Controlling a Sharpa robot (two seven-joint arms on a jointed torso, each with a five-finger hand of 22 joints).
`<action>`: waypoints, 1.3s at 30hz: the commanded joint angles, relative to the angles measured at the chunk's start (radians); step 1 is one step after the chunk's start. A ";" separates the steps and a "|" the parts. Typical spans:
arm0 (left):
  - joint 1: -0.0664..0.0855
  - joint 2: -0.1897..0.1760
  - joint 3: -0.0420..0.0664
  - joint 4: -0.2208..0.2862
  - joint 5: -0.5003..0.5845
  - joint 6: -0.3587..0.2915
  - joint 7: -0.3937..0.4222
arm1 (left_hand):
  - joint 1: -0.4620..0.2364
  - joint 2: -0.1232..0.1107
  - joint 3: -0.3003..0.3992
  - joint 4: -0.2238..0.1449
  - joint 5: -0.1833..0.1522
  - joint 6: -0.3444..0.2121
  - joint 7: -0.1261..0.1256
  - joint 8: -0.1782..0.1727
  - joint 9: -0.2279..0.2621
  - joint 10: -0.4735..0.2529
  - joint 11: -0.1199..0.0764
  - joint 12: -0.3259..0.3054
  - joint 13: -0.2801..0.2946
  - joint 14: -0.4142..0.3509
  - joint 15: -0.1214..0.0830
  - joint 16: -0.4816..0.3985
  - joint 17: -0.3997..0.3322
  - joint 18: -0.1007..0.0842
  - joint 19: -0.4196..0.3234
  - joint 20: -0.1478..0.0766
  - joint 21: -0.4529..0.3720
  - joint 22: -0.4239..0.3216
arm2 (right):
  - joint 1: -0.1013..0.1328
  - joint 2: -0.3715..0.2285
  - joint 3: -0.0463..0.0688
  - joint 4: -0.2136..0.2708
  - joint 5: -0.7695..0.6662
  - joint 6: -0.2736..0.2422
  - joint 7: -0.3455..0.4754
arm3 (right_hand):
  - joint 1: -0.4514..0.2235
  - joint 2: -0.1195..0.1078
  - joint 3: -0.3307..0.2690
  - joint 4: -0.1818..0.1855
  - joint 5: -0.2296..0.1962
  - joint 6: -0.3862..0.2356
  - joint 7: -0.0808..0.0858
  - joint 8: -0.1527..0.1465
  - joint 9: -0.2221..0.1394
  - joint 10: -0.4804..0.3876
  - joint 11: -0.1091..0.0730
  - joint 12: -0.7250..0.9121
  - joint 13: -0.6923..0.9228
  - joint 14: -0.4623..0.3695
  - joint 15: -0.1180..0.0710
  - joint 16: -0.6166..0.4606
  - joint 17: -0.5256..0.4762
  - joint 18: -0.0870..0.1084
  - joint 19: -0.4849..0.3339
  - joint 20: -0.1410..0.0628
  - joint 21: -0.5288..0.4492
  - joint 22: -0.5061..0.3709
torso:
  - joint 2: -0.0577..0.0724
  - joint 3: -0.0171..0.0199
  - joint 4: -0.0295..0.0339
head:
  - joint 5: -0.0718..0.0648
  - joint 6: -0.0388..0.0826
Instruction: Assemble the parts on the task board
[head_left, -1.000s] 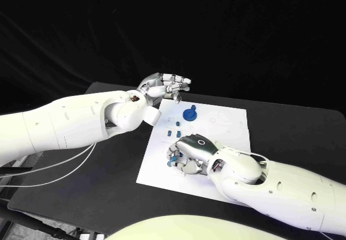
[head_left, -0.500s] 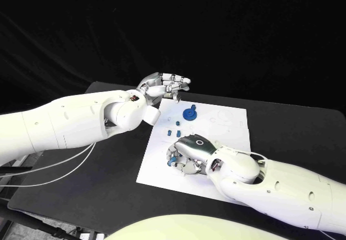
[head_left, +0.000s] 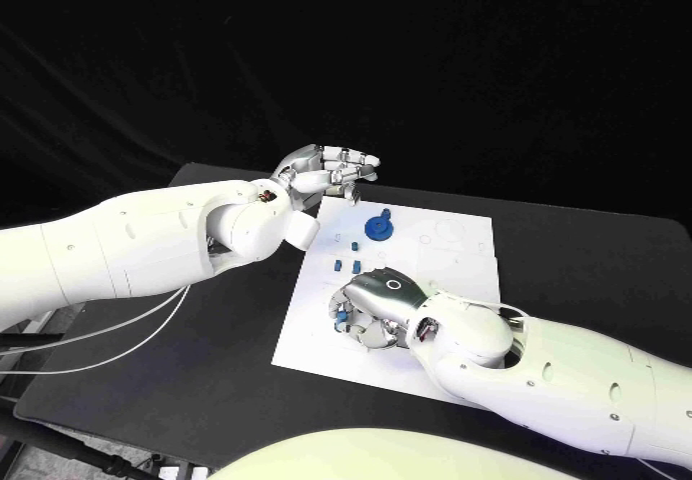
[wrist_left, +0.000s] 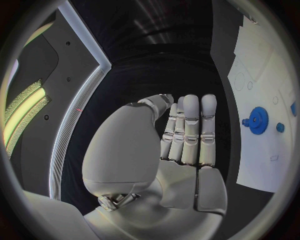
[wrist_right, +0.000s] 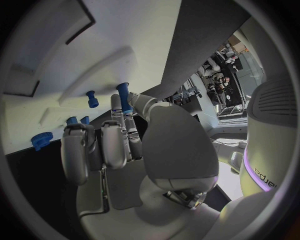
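The task board (head_left: 433, 300) is laid flat in the middle of the black table (head_left: 173, 400). A blue gear (head_left: 379, 228) is stood near the board's far left corner, and two small blue pegs (head_left: 346, 266) are set side by side between the gear and the right hand (head_left: 378, 305).

The right hand is lowered over the near left part of the board, fingers pointed down at it. In the right wrist view a blue pin (wrist_right: 122, 95) is seen pinched between the thumb and a fingertip, so that hand is closed on the pin, with the other fingers curled alongside. From the head camera only a blue speck at the hand's left side can be made out; the grip itself is hidden under the palm.

The left hand (head_left: 330, 168) is held above the table just beyond the board's far left corner. In the left wrist view its fingers (wrist_left: 190, 130) are shown straight and pressed together, with the thumb drawn in beside them, and nothing is held. The gear (wrist_left: 257, 120) is also caught there, well apart from the hand.
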 joint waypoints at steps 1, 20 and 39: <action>0.001 0.000 0.001 0.003 0.005 0.011 0.004 | 0.003 0.010 0.003 -0.005 0.005 -0.006 0.002 -0.004 0.000 -0.006 -0.003 0.006 0.001 -0.008 0.001 -0.005 -0.001 0.005 -0.004 0.000 -0.005 0.000 | -0.003 0.003 -0.003 0.001 -0.020 0.031 -0.010 | -0.030 -0.014 -0.008 0.008 0.010 -0.017 0.004 -0.011 -0.008 -0.031 0.000 -0.012 -0.008 0.029 0.009 -0.001 -0.005 -0.002 0.045 0.008 -0.008 0.219 | 0.000 -0.0001 -0.0001 | -0.001 0.001; 0.001 -0.002 0.001 0.003 0.005 0.011 0.001 | 0.003 0.010 0.003 -0.005 0.005 -0.006 0.002 -0.004 0.000 -0.006 -0.003 0.006 0.001 -0.008 0.001 -0.005 -0.001 0.005 -0.004 0.000 -0.005 0.000 | -0.003 -0.008 -0.004 0.016 -0.014 -0.001 -0.009 | -0.081 -0.054 -0.033 0.025 0.029 -0.061 0.016 -0.045 -0.017 -0.100 0.020 -0.037 -0.017 0.018 0.025 -0.019 -0.040 0.009 0.023 0.025 -0.055 0.203 | 0.000 0.0013 -0.0006 | -0.003 0.001; 0.001 -0.003 -0.001 -0.002 0.005 0.012 0.001 | 0.003 0.010 0.003 -0.005 0.005 -0.006 0.002 -0.004 0.000 -0.006 -0.003 0.006 0.001 -0.008 0.001 -0.005 -0.001 0.005 -0.004 0.000 -0.005 0.000 | 0.037 -0.201 0.015 0.157 0.135 -0.230 0.043 | 0.038 0.023 -0.377 0.123 0.016 -0.141 0.037 -0.092 -0.014 -0.233 0.037 0.075 -0.043 -0.022 0.038 -0.111 -0.184 0.053 -0.058 0.037 -0.295 0.107 | -0.004 0.0017 -0.0059 | -0.032 0.024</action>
